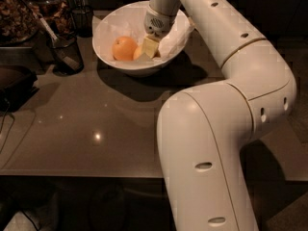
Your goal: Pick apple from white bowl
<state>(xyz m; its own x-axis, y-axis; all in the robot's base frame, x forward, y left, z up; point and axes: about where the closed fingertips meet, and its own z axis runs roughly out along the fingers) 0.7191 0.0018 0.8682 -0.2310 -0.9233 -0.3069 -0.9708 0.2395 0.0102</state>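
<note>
Progress: I'd call it mid-grab. The apple (138, 53) is inside the white bowl (111, 27), so nothing is picked yet.
Done so far: the reach looks finished, since the gripper (149, 47) is down in the bowl right at the fruit.
Left to do: get a firm hold, lift clear of the rim, and carry the apple out.
Nearest arm link: a fat white segment (202, 162) rises from the 6 o'clock edge of the view and fills the lower right.
Elbow: it bends at about 3 o'clock (269, 76), out past the table (72, 124) edge.
Far link: it runs from the elbow up toward 11 o'clock, crossing over the bowl's right side.
Wrist: tipped steeply down, aiming into the bowl from 12 o'clock.
Gripper: low in the bowl, right of centre, touching or just beside the apple.
Grip: can't tell how wide it stands, or whether it has hold of anything.
Apple: pale yellow and mostly hidden behind the gripper. Only a sliver shows, at 3 o'clock of the orange (123, 48).
Orange: sits just beside the apple, maybe touching. I'd guess it could get nudged on the lift.
Bowl: on the table toward 12 o'clock of the view.
Beside it: a black mesh cup (66, 53) at the bowl's 9 o'clock.
</note>
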